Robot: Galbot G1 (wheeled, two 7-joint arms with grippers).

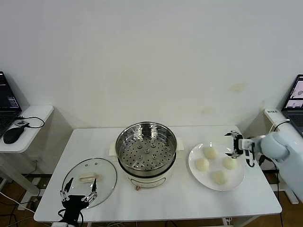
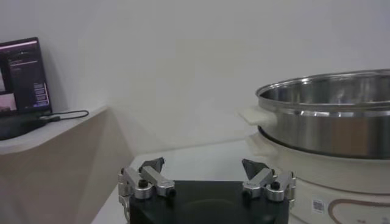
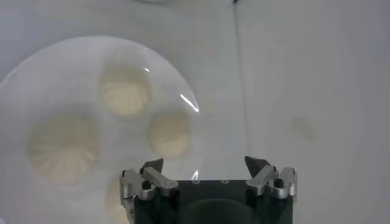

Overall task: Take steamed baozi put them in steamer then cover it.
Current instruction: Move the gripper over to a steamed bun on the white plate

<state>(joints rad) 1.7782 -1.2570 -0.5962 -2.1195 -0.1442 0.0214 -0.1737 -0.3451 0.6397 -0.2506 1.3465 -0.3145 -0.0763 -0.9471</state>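
Hovering spread-fingered and empty, the right gripper overlooks pleated round baozi on a glossy plate; left gripper likewise.

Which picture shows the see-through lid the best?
The head view. There the whole glass lid lies flat on the table, handle up, beside the steamer, with the left gripper over its near edge. The left wrist view and the right wrist view do not show it.
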